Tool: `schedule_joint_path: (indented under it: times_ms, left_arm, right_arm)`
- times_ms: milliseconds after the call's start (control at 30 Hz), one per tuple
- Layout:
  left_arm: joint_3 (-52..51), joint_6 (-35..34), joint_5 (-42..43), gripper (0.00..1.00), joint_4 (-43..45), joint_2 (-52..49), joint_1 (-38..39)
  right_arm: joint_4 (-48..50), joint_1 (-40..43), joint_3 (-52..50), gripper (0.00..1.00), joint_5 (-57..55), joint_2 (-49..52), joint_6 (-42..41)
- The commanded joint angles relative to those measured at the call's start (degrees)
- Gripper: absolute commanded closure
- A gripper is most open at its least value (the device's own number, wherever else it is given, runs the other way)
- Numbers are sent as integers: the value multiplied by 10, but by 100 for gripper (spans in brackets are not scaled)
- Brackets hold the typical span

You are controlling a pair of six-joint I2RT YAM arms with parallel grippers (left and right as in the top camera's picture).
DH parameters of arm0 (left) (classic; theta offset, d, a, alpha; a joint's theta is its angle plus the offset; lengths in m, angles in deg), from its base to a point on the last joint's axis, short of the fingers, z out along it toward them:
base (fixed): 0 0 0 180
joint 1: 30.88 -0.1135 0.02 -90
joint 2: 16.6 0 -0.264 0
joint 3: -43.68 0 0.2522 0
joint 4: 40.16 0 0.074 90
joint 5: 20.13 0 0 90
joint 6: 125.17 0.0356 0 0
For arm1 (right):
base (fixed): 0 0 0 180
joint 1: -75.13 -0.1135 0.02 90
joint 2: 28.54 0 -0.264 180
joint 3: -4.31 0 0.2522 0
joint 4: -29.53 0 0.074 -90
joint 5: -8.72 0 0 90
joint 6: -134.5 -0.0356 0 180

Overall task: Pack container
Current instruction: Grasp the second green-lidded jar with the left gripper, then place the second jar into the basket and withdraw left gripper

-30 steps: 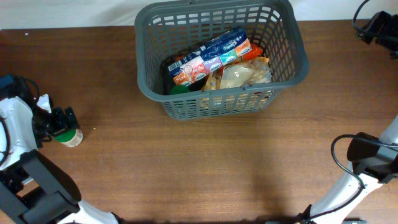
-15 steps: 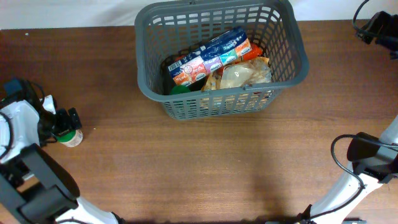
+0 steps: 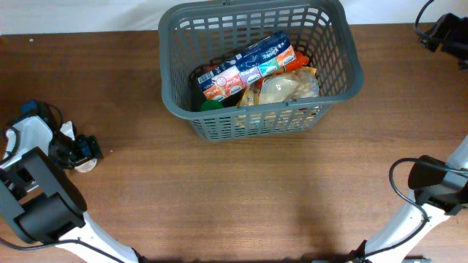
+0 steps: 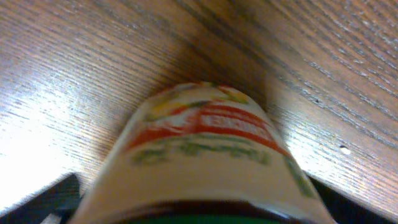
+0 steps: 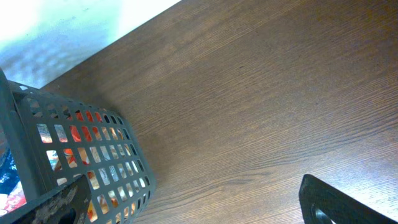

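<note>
The dark grey slotted basket (image 3: 167, 67) stands at the back middle of the table; its wall also shows in the right wrist view (image 5: 37, 155). A small jar (image 3: 87, 165) with a cream label and a green lid sits at the left edge. My left gripper (image 3: 76, 150) is closing around it, and the jar (image 4: 205, 149) fills the left wrist view, its bottom end pointing away over the wood. My right gripper (image 3: 441, 31) hovers at the far right back, beside the basket, its fingers (image 5: 193, 202) wide apart and empty.
Inside the basket lie a blue and red multipack carton (image 3: 250, 64), a clear bag of pale food (image 3: 287, 88) and a green-lidded item (image 3: 210, 105). A white wall runs along the table's far edge (image 3: 88, 14). Brown wooden tabletop (image 3: 241, 197) spreads in front.
My left gripper has moved down over the jar, which now looks tipped over under it. The right arm and basket have not moved.
</note>
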Motion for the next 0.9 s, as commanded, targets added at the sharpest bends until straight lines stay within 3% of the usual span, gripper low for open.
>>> schedule_joint_path:
  times_ms: [0,133,167,233,367,433,600,800,867]
  left_arm:
    - [-4,4,34,40,0,-18,-1]
    - [2,4,41,50,-7,-18,-1]
    - [9,4,52,61,-15,-18,-1]
    - [28,5,70,71,-36,-17,-1]
    - [134,10,112,92,-120,-10,1]
    - [204,13,123,97,-169,-1,7]
    - [438,26,137,98,-270,34,52]
    - [688,122,191,98,-306,59,180]
    - [749,214,194,98,-304,62,266]
  right_arm:
    - [0,4,0,1,5,3,-4]
    - [0,4,0,1,5,3,-4]
    - [0,4,0,1,5,3,-4]
    - [0,4,0,1,5,3,-4]
    - [0,4,0,1,5,3,-4]
    - [0,4,0,1,5,3,-4]
    - [0,4,0,1,5,3,-4]
    - [0,4,0,1,5,3,-4]
    - [0,4,0,1,5,3,-4]
